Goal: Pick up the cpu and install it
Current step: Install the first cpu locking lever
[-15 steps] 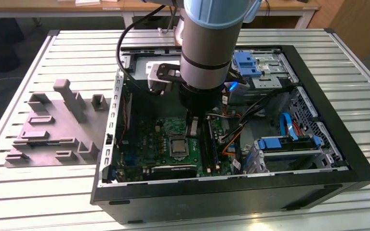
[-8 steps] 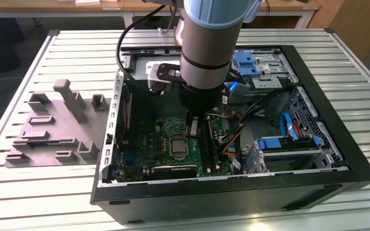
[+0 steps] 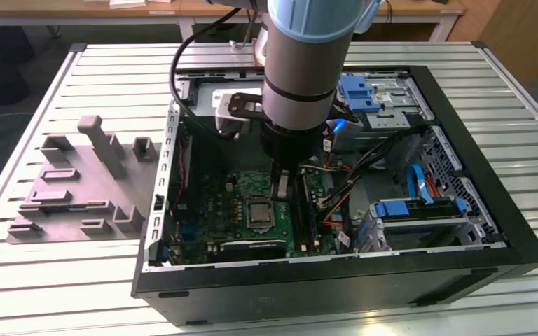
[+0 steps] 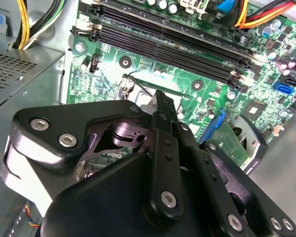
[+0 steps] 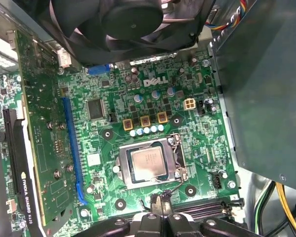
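The end effector (image 5: 160, 210) hangs inside the open computer case (image 3: 493, 175), just above the motherboard (image 5: 138, 106), its fingertips drawn narrow together and holding nothing. The cpu (image 5: 147, 164) lies flat in the socket frame (image 5: 175, 163) near the middle of the motherboard, between the end effector and the fan (image 5: 130, 22). The risk, as I judge it, is a descent slightly off line, knocking the socket lever or memory slots (image 4: 177, 42) beside it.

Green motherboard (image 5: 138, 148) w/ silver-grey cpu (image 5: 147, 164), blue slot (image 5: 72, 148), black fan (image 5: 130, 24); black gripper (image 4: 158, 98) w/ silver screws; black PC case (image 3: 344, 280), blue drive clips (image 3: 358, 91); grey fixture (image 3: 78, 185) on pale slatted table (image 3: 26, 280).
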Robot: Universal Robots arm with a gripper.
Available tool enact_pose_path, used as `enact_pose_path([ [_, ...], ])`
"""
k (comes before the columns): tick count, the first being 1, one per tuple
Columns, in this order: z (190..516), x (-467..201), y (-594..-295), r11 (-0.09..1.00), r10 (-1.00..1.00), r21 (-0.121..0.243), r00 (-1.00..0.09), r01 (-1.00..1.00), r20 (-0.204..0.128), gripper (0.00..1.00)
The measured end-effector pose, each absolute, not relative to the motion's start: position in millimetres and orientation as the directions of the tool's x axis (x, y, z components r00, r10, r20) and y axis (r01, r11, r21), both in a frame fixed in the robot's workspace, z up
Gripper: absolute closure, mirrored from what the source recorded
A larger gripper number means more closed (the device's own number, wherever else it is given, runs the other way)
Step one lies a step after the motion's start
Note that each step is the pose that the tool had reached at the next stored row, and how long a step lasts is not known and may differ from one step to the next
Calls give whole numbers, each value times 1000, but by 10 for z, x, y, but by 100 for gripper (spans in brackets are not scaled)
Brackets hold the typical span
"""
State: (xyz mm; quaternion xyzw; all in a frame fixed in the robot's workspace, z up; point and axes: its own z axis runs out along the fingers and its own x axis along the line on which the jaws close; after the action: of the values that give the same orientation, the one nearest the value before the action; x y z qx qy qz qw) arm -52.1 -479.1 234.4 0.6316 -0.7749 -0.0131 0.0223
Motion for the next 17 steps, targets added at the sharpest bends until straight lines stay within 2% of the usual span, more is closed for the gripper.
enact_pose_path([
  [17,2251,-520,-4848,109,-994,49,-109,-993,17,89],
])
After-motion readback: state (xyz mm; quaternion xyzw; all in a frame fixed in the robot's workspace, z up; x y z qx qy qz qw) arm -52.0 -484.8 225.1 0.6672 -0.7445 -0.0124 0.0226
